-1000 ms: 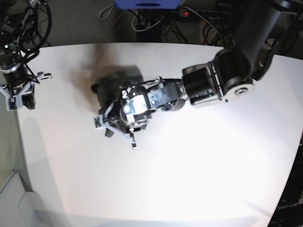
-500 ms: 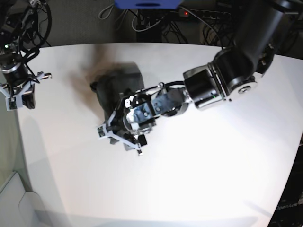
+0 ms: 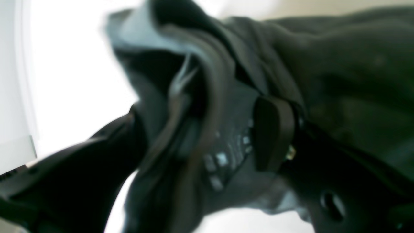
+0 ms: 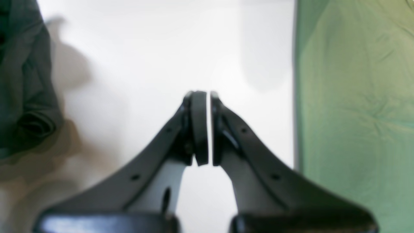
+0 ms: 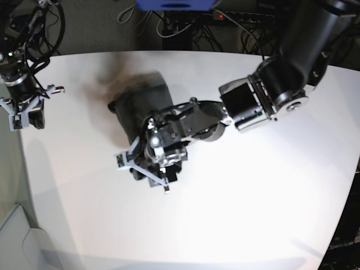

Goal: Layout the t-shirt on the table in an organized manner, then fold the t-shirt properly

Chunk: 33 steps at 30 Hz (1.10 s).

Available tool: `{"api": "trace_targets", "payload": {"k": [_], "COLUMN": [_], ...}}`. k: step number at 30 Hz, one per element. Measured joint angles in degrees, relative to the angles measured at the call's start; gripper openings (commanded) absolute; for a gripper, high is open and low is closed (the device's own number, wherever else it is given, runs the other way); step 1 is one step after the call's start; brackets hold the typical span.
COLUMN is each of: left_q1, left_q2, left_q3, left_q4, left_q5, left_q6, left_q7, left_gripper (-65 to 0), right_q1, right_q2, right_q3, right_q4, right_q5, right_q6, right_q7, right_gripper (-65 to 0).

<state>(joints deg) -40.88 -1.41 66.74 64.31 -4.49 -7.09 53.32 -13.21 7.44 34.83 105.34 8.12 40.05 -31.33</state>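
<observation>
The dark grey t-shirt (image 5: 140,101) lies folded into a long strip on the white table (image 5: 253,197), left of centre. My left gripper (image 5: 143,174) reaches down over the strip's near edge. In the left wrist view its jaws stand open, with a blurred fold of the t-shirt (image 3: 200,106) and its white label mark (image 3: 223,158) between them; one pad (image 3: 273,132) stands apart from the fold. My right gripper (image 5: 25,112) hovers at the table's left edge. Its pads (image 4: 199,129) are pressed shut with nothing between them, and the t-shirt (image 4: 22,81) lies off to its right.
Cables and a power strip (image 5: 225,17) lie behind the far edge, next to a blue object (image 5: 174,4). A green surface (image 4: 355,113) runs beside the table edge close to my right gripper. A pale object (image 5: 17,236) sits below the table's near left corner.
My left gripper's jaws have spread apart and the hand has shifted slightly toward the near side, with the shirt's edge drawn along. The right arm has hardly moved.
</observation>
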Motion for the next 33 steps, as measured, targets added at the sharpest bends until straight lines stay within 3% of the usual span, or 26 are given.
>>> {"api": "trace_targets", "payload": {"k": [13, 17, 24, 29, 33], "left_q1": [-2.97, -4.5, 1.38, 13.53, 25.2], "left_q2": [-1.51, -3.37, -12.46, -18.99, -22.8], "left_q3": [-0.26, -2.19, -22.8, -40.28, -52.43], "left_q4": [0.31, 0.35, 12.13, 23.54, 31.8], "left_q5": [-0.22, 0.09, -0.02, -0.28, -0.68], "left_q6": [-0.02, -0.15, 0.24, 0.35, 0.39], "left_q7": [-0.17, 0.22, 6.43, 12.11, 12.17], "left_gripper": [-21.1, -21.1, -21.2, -21.5, -21.6], "right_q1": [0.0, 0.13, 0.48, 3.58, 4.26], "right_q2": [0.0, 0.0, -1.27, -3.52, -4.0], "right_q3": [-0.02, -0.02, -8.15, -12.68, -13.66], "right_q4": [0.0, -0.09, -4.57, -9.9, -12.41], "right_q5": [0.0, 0.0, 0.02, 0.24, -0.07], "right_q6": [0.0, 0.0, -0.02, 0.04, -0.28], "right_q7": [0.02, 0.0, 0.55, 0.7, 0.79], "right_gripper": [-64.6, -64.6, -64.8, -64.9, -64.9]}}
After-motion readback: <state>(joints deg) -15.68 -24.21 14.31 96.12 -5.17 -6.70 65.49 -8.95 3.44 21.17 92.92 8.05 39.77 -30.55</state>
